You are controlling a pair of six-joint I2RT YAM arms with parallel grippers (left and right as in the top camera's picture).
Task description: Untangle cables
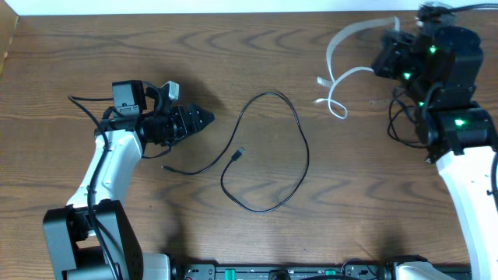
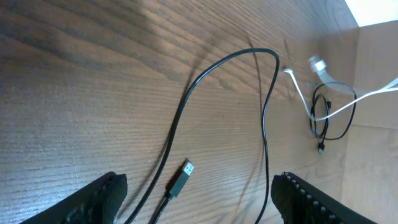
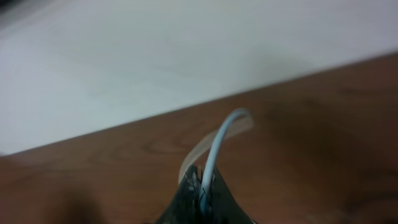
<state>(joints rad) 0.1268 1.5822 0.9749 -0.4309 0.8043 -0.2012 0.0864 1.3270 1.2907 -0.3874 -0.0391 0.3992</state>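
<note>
The black cable [image 1: 299, 132] lies in a loose open loop at mid-table, with its USB plug [image 1: 240, 153] inside the loop. In the left wrist view the cable [image 2: 205, 74] and plug [image 2: 181, 176] lie just ahead of my fingers. My left gripper [image 1: 206, 118] [image 2: 199, 182] is open and empty, left of the loop. The white cable [image 1: 333, 74] hangs at the far right, apart from the black one. My right gripper [image 1: 383, 56] [image 3: 202, 183] is shut on it and holds it raised, with its plug ends [image 1: 321, 80] near the table.
The right arm's own thicker black wires [image 1: 401, 117] loop beside its wrist and also show in the left wrist view [image 2: 329, 115]. The table's far edge [image 1: 233, 14] meets a white surface. The arm bases stand at the front left and right.
</note>
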